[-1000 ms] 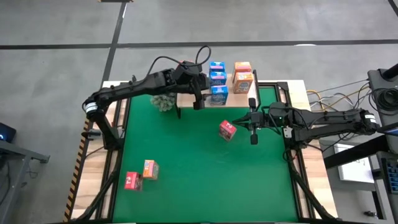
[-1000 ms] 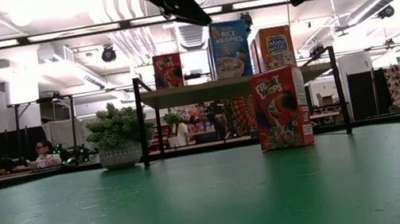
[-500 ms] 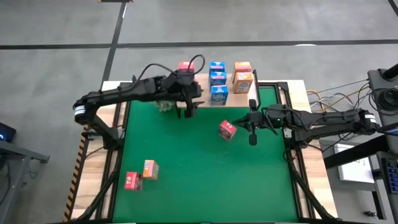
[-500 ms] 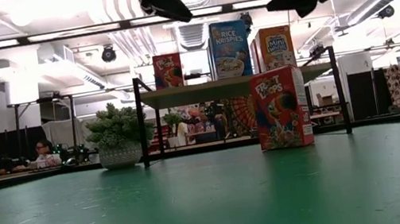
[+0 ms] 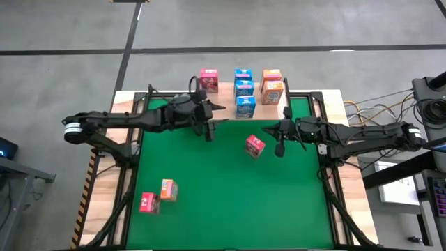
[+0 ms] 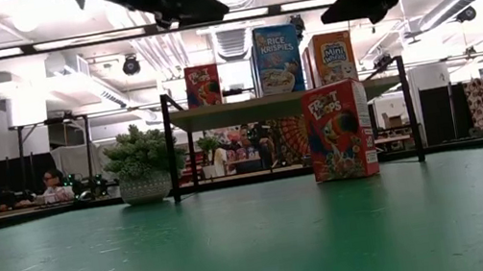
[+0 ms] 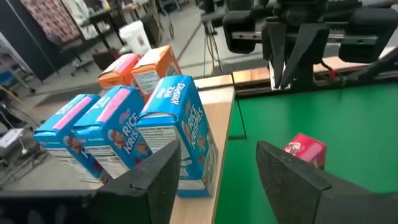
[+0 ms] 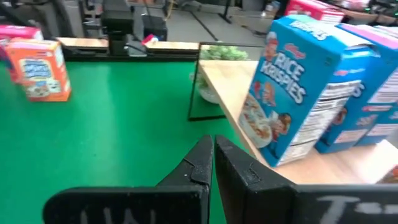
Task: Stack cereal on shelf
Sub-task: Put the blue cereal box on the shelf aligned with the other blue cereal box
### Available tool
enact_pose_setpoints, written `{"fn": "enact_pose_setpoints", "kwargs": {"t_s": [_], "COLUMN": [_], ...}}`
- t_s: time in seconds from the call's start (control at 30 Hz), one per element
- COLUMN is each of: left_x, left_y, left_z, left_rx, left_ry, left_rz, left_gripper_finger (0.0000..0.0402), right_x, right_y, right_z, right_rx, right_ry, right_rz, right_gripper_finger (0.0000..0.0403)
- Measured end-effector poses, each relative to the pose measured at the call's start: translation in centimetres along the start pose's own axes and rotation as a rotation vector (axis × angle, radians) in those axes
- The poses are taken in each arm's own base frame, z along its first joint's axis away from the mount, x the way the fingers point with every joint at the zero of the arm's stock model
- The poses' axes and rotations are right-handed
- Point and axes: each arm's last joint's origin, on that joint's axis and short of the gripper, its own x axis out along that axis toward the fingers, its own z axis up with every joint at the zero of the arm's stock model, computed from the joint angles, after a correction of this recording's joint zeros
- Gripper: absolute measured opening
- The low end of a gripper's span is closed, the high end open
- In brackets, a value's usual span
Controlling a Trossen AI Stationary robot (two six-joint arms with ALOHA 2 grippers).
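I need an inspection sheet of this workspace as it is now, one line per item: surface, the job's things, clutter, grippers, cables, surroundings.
Surface: green mat on a table with wooden edges.
Job's things: shelf at the far edge carries one pink-red box, three blue boxes in a row and two orange boxes. On the mat: one pink-red box near the middle, an orange box and a pink-red box at the near left.
Clutter: potted plant beside the shelf.
Grippers: left gripper open, empty, above the mat; right gripper shut, empty, beside the middle pink-red box.
Cables: cable bundle off the table's right edge.
Surroundings: a person seated far behind.
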Motion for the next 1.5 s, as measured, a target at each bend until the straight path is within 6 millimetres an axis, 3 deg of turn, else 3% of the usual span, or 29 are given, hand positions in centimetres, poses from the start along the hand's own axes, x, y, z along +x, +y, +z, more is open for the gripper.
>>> {"fn": "enact_pose_setpoints", "kwargs": {"t_s": [0.17,0.5,0.83,1.5], "left_x": [0.6,3.3,4.4,4.8], "left_y": [-0.3,-1.3,-1.4,-0.7], "left_z": [-0.8,-3.1,-3.6,-3.9], "left_rx": [-0.022,-0.029,-0.047,-0.054], "left_ry": [-0.07,0.003,-0.012,-0.026], "left_rz": [0.018,-0.002,0.007,0.035], "left_gripper_finger": [0.0164,0.0101,0.0046,0.0038], "right_x": [0.5,1.8,2.2,4.0], "right_y": [-0.4,-2.1,-3.8,-4.3], "right_z": [0.2,0.2,0.8,1.0], "right_rx": [0.021,0.02,0.029,0.02], "right_ry": [-0.032,-0.027,-0.036,0.001], "right_rz": [-0.043,-0.132,-0.211,-0.226], "right_gripper_finger": [0.0009,0.0009,0.0009,0.0009]}}
